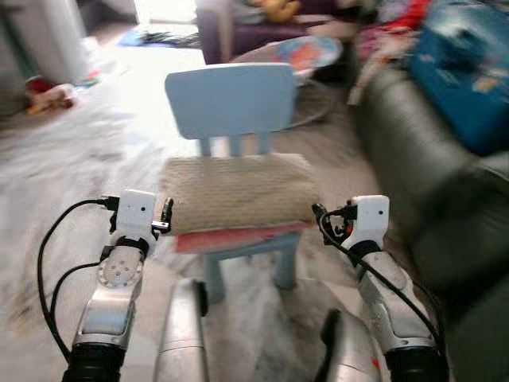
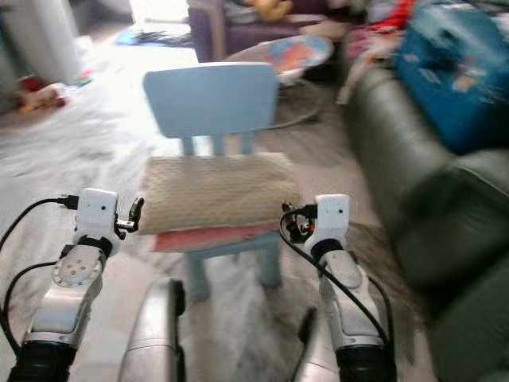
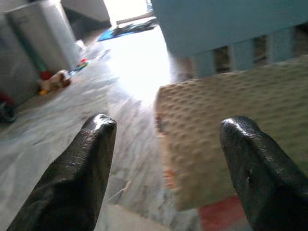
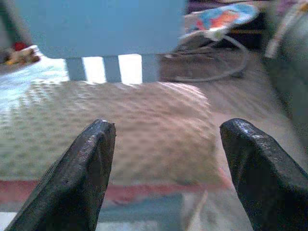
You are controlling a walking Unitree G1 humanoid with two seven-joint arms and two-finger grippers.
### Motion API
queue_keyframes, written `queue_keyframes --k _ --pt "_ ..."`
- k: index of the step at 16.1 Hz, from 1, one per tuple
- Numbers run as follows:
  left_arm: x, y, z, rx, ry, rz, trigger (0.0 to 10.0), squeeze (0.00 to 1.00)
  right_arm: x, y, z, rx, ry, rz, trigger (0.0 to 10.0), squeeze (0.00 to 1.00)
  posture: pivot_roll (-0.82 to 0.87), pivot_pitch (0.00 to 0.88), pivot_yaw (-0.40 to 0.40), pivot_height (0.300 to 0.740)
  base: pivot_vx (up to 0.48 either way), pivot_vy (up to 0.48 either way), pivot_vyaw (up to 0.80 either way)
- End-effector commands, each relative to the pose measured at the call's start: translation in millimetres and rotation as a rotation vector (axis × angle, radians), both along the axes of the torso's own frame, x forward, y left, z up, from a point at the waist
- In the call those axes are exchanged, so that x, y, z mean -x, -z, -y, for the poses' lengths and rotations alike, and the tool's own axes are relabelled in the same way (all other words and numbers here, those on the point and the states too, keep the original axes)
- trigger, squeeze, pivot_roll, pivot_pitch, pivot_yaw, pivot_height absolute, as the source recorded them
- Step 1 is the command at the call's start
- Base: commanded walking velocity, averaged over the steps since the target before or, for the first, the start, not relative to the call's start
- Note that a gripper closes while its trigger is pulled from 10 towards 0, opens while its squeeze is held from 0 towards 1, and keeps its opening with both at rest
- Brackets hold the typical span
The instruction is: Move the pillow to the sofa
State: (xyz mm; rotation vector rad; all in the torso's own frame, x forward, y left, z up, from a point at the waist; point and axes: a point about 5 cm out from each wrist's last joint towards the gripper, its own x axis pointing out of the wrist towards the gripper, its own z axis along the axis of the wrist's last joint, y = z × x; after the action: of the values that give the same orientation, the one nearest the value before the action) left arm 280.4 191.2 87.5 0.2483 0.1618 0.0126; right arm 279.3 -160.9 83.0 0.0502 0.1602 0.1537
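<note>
— Where's the pillow (image 1: pixel 237 191)?
— Flat on the blue chair (image 1: pixel 232 103), over a red pad, left of the dark sofa (image 1: pixel 429 175).
— The tools?
— Left tool (image 3: pixel 163 168) and right tool (image 4: pixel 163 163) flank it, both spread wide, holding nothing.
— Step?
— Approach, I'd say. Next, close in on both pillow ends and squeeze.

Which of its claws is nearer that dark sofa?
The right claw, at the pillow's sofa-side edge. The left claw is at the pillow's far edge, away from the sofa.
</note>
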Motion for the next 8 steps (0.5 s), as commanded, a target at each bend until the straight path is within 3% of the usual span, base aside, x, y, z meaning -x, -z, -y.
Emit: queue_keyframes --k 1,8 --pt "-2.7 -3.2 -3.4 -0.003 -0.012 0.012 10.0 0.0 -5.1 -8.4 -5.1 -0.015 -0.025 0.039 10.0 0.0 -0.01 0.0 -0.039 0.535 0.285 0.0 0.59" --pt "-4.6 -3.8 -1.7 -0.001 -0.004 0.017 10.0 0.0 -6.0 -7.9 -5.0 -0.015 -0.018 0.038 10.0 0.0 -0.01 0.0 -0.041 0.535 0.313 0.0 0.0"
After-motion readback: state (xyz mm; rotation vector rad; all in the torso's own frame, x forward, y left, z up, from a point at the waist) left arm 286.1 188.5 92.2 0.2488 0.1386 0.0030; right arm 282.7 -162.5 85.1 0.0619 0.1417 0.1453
